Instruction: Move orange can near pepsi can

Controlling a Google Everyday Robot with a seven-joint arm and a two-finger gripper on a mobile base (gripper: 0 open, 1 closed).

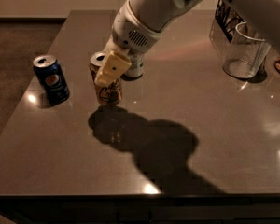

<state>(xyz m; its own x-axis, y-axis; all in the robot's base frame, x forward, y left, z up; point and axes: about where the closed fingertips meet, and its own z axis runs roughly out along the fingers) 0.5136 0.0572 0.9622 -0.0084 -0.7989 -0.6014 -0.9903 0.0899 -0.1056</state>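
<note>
The orange can (108,93) is upright in the camera view, at the middle left of the dark table (214,139), its base at or just above the surface. My gripper (107,69) is shut on its upper half, with one cream finger (112,69) across its front. The pepsi can (51,78), dark blue with a round logo, stands upright to the left, about a can's width from the orange can. My arm comes down from the upper right.
A white-green can (135,66) stands just behind my gripper, mostly hidden. A clear glass pitcher (245,50) stands at the back right with a dark object behind it. The table's left edge runs close past the pepsi can.
</note>
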